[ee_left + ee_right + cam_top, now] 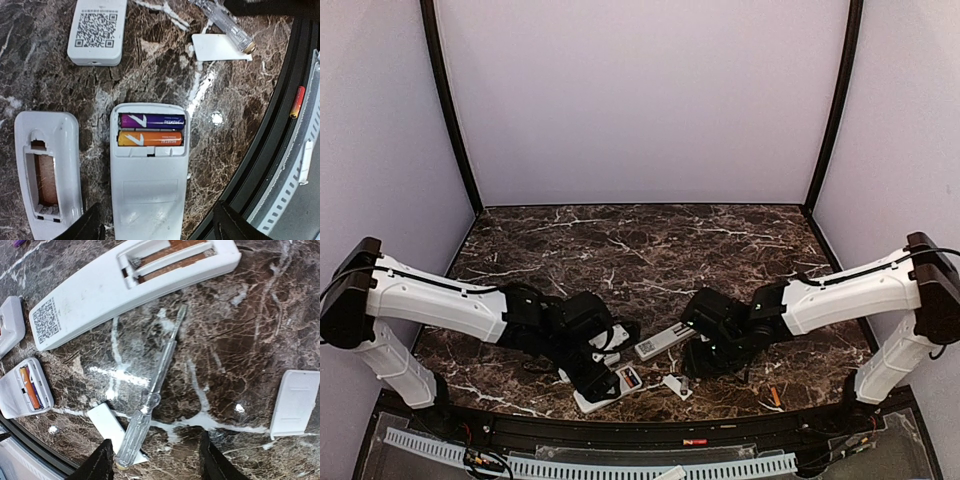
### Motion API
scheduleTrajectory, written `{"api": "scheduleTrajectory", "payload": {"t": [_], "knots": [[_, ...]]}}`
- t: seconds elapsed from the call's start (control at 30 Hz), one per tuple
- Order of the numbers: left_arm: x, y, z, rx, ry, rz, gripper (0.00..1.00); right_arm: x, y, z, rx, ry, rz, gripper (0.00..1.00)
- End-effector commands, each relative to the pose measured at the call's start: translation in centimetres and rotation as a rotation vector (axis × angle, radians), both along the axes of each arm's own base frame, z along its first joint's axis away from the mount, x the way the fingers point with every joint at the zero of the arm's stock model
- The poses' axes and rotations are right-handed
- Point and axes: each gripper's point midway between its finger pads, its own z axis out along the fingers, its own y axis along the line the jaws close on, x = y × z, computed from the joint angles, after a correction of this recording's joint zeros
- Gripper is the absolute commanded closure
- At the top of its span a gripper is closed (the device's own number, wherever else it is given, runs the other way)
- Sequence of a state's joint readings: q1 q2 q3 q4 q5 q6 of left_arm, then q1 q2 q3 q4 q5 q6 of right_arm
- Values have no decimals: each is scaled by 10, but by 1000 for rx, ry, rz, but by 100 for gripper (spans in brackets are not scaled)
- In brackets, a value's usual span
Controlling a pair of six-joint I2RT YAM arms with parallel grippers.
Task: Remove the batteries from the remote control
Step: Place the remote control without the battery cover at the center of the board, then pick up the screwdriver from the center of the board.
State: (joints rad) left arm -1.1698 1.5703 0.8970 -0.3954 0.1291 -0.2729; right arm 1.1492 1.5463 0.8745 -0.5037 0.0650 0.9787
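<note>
A white remote control (149,190) is seen lying back-up at the centre of the left wrist view, with its compartment uncovered. Two batteries are seated in it side by side, a purple battery (152,120) above an orange battery (150,138). The left pincer (159,227) is spread wide at the bottom edge, one finger on each side of the remote's lower end, and nothing is gripped. At the left an emptied remote (47,170) is laid with its compartment bare. A QR-coded remote (96,30) is placed at the upper left. A red-orange battery (297,101) is seen at the right, along the black rail (270,150).

In the right wrist view the right pincer (157,462) is held wide at the bottom centre and nothing is clamped. A clear-handled screwdriver (155,390) is laid on the desk (240,340), with its handle end between the fingers and resting over a white cover (106,422). A second cover (295,402) is seen at the right edge.
</note>
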Motion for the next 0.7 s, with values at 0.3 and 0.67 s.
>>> {"api": "scheduleTrajectory", "payload": {"t": [0.3, 0.67], "knots": [[54, 24, 72, -96, -29, 488, 31, -11, 27, -15, -111, 41, -18, 53], [57, 32, 85, -160, -8, 585, 34, -11, 19, -18, -178, 48, -70, 63]]}}
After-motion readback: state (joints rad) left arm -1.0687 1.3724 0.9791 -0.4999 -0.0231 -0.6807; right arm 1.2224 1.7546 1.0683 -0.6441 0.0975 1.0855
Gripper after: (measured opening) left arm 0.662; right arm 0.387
